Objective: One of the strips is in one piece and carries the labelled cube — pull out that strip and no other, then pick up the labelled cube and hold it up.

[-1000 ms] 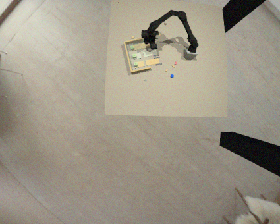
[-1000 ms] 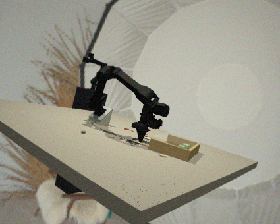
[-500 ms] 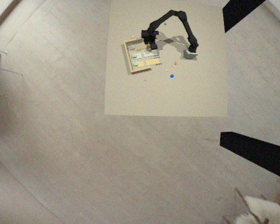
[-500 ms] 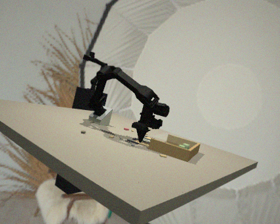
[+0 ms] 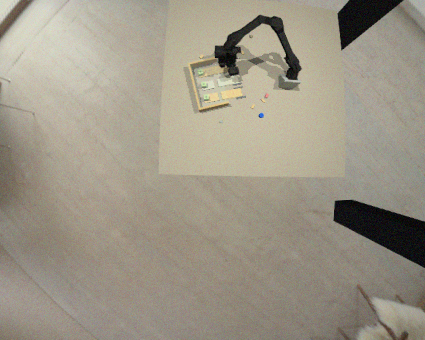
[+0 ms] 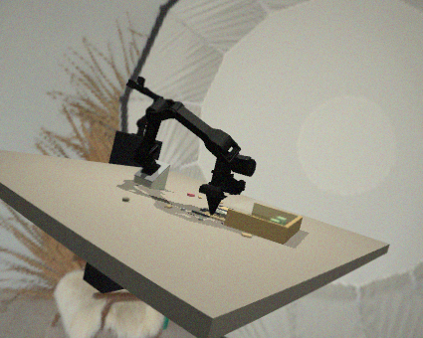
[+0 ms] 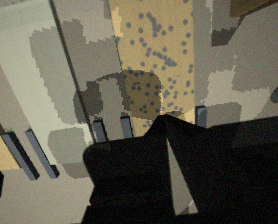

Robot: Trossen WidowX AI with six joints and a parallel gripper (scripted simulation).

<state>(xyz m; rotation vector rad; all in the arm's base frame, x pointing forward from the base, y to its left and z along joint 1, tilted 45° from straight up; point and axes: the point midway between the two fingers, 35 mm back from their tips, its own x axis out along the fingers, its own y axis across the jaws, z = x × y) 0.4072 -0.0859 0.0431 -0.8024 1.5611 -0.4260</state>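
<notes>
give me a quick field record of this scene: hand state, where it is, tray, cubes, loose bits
hand: shut, nothing between the fingers
hand position: tip pointing down at the open side of the wooden tray, over the dotted tan strip
cubes: three green cubes along the tray's closed side
loose bits: blue piece and pink piece on the table, outside the tray

A tray [image 5: 194,88] lies upper centre on the worktop [image 5: 285,146], three cubes [image 5: 204,84] along its left side; small bits [image 5: 261,115] lie to its lower right.
</notes>
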